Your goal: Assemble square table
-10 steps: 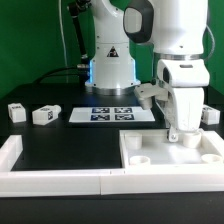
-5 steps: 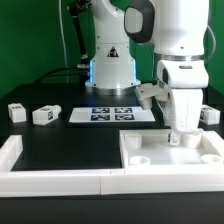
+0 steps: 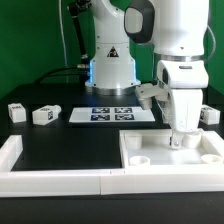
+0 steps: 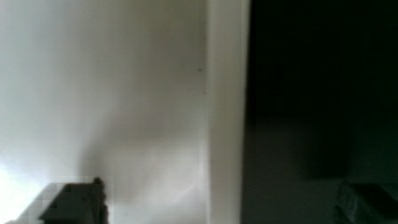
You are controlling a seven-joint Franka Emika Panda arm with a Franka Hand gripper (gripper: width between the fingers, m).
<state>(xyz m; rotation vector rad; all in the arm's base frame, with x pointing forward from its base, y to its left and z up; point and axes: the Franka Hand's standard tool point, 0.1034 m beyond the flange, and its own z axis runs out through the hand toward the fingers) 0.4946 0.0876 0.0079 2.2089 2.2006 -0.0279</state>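
Right now the hand [image 3: 180, 133] hangs straight down over the square table top [image 3: 160, 164], which lies flat at the front of the counter on the exterior view's right. The fingertips are low, astride the raised rim and close to its far edge. Whether they touch the plastic cannot be told.

The coming move probably turns on where the legs lie. The nearest leg [image 3: 210, 113] sits just behind the hand, toward the exterior view's right. Two other legs [image 3: 14, 111] [image 3: 42, 116] rest well apart from it on the far left, beyond the marker board [image 3: 112, 114]. Both seem to lie on their sides, but they are too small for me to read their long axes. A fourth leg is not seen — perhaps the arm hides it.

Much is hard to make out. The wrist view is blurred — a pale surface [image 4: 125, 100] against darkness, with one fingertip [image 4: 71, 202] at the edge and the other lost in shadow. The hand is spread and not holding anything. A front corner socket [image 3: 140, 157] shows only faintly.
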